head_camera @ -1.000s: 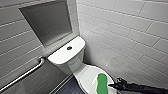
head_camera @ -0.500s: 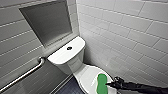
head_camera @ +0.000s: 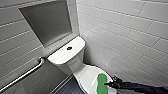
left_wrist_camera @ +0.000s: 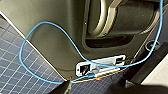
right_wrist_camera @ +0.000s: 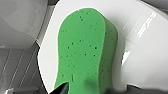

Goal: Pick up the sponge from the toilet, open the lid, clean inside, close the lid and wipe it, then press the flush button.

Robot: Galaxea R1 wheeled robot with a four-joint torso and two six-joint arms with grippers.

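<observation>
The white toilet (head_camera: 75,65) stands in the corner, with the dark flush button (head_camera: 69,48) in the middle of its tank top. Its lid (head_camera: 87,75) is down. The green sponge (head_camera: 101,83) lies flat on the lid, toward the side wall. My right gripper (head_camera: 106,84) comes in from the right and reaches the sponge's middle. In the right wrist view the sponge (right_wrist_camera: 85,50) lies on the lid (right_wrist_camera: 140,50), and the right gripper (right_wrist_camera: 98,88) is open, with a dark fingertip (right_wrist_camera: 62,88) at each side of the sponge. The left gripper (left_wrist_camera: 100,88) hangs open and empty beside the robot's body.
A metal grab rail (head_camera: 22,75) runs along the left wall under a recessed niche (head_camera: 47,22). The white tiled side wall (head_camera: 125,37) stands close to the toilet's right. Dark tiled floor (head_camera: 67,88) lies left of the bowl. A blue cable (left_wrist_camera: 37,32) loops over the robot's body.
</observation>
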